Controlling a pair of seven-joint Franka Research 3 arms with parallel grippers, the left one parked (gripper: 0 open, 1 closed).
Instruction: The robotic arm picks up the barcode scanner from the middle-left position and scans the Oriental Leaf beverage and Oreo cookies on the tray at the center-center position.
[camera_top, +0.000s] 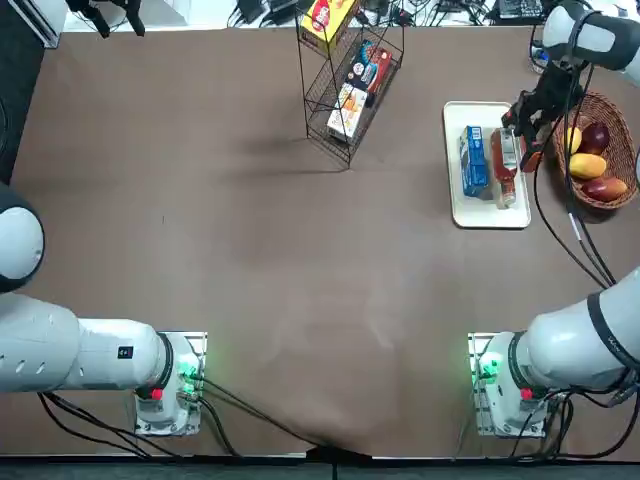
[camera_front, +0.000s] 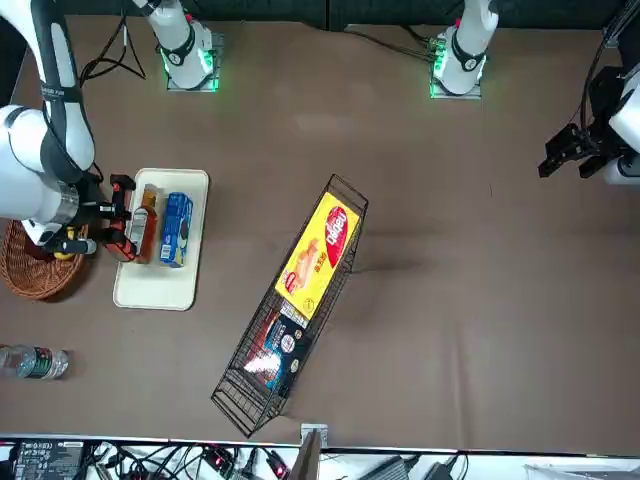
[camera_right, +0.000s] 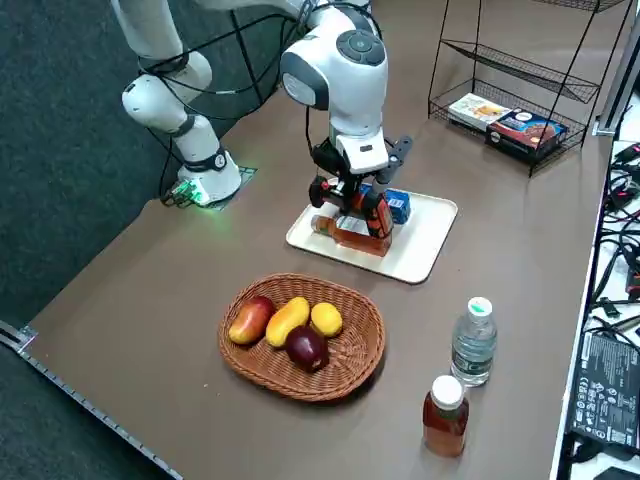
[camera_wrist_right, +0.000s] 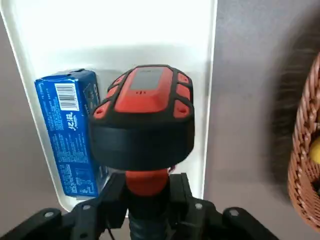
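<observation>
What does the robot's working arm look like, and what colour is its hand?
The right arm is made of thick, rounded white segments with dark ring bands at the joints. Its hand is black, with two short blocky fingers. Black cables trail loosely from the wrist back toward the base, which glows green.

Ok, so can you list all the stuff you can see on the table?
tray: one, white, right part of the table.
Oreo cookies: one pack, blue, on the tray.
Oriental Leaf beverage: one bottle, reddish-brown, lying on the tray beside the cookies.
wicker basket: one, brown, holding four fruits, right of the tray.
bottles: two, one clear, one orange-brown, at the table's right edge.
wire rack: one, black, holding boxes, far middle.
barcode scanner: one, black and red-orange, above the tray.
right tool: one, black, shut on the scanner's handle.
</observation>
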